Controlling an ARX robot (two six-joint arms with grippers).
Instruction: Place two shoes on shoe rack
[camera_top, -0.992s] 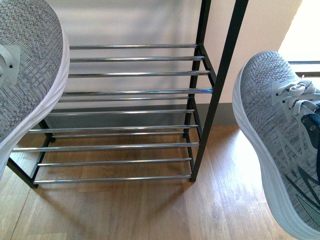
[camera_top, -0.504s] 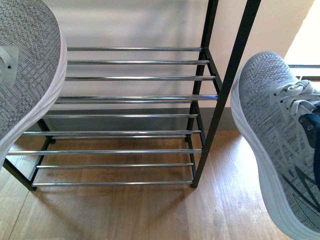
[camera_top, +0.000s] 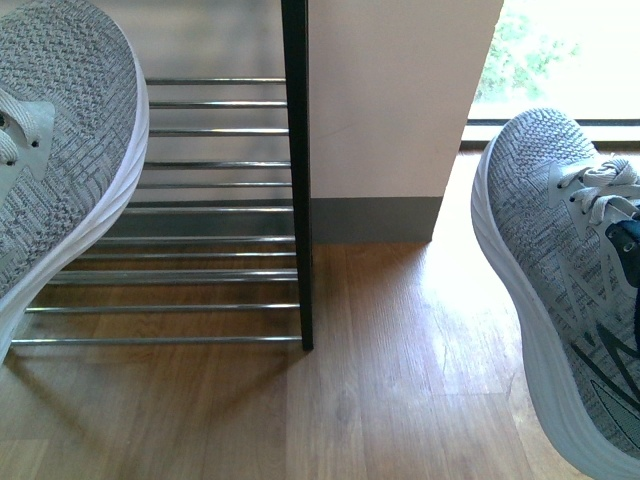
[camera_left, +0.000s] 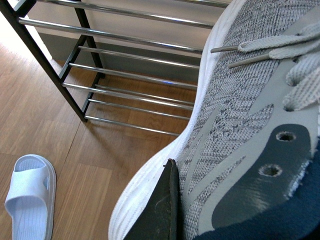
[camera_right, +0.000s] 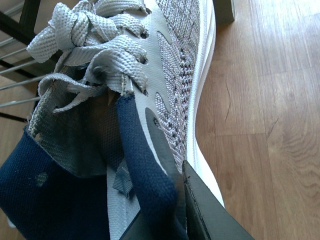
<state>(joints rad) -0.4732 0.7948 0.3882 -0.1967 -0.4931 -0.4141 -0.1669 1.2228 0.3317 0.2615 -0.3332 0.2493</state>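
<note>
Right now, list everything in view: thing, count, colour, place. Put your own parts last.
left sneaker: 1, grey knit, white sole; held up in front of the rack's left side.
right sneaker: 1, grey knit, white sole, navy lining; held up over the floor, right of the rack.
shoe rack: 1, black frame, chrome bars; on the floor against the wall.
slide sandal: 1, pale blue; on the floor near the rack, left wrist view only.
floor: brown wood.
wall: cream, grey skirting.
left gripper fingers: one black tip visible, against the left sneaker.
right gripper fingers: black, at the right sneaker's collar.
</note>
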